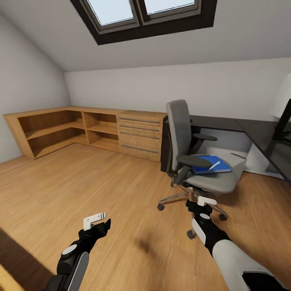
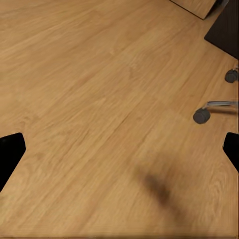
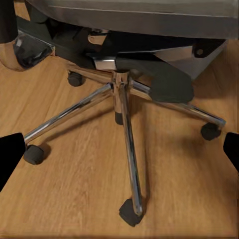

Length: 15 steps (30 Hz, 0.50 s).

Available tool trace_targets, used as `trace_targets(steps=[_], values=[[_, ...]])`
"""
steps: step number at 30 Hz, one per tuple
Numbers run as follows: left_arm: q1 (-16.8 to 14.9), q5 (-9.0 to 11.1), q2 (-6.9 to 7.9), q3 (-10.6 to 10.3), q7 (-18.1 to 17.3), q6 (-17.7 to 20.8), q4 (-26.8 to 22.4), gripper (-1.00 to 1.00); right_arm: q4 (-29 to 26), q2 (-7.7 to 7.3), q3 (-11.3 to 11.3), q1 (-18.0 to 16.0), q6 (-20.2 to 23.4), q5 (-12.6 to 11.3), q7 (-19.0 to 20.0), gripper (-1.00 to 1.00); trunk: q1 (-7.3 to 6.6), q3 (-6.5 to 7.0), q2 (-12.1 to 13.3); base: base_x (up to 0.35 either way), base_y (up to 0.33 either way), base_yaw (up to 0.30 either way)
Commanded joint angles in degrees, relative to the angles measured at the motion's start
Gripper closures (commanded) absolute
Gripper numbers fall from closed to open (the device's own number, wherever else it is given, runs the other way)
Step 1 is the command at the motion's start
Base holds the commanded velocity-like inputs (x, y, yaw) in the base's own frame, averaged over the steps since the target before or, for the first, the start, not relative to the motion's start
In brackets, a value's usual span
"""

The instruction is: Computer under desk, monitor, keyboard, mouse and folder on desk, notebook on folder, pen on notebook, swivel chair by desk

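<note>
A blue folder (image 1: 211, 165) lies on the seat of the swivel chair (image 1: 186, 139), a white pen (image 1: 214, 165) resting across it, both waiting to go to the desk (image 1: 258, 135) at far right. The chair stands just in front of the desk's near edge, beside a wooden drawer chest (image 1: 140, 135). The right gripper (image 1: 207, 201) hangs low and released at the chair's chrome base (image 3: 122, 117), with 5 spokes spreading beneath the seat, likely closing in for the pickup. The left gripper (image 1: 96, 219) hovers open and empty over bare floor (image 2: 99, 99), well left of the chair.
</note>
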Motion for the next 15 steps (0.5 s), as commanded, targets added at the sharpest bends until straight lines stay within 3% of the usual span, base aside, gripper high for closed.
trace_targets(steps=[1, 15], values=[[0.0, 0.6, 0.01, -0.1, 0.5, 0.2, -0.1, -1.0, 0.0, 0.03, -0.1, 0.0, -0.4, -0.6, 0.1, -1.0, -0.02, -0.05, 0.0, -0.061, 0.0, -0.132], [0.0, 0.6, -0.01, -0.1, 0.5, 0.2, 0.1, -1.0, -0.1, -0.19, -0.3, 0.0, -0.4, -0.8, 0.1, -1.0, -0.02, 0.22, 0.0, -0.011, 0.0, -0.23]])
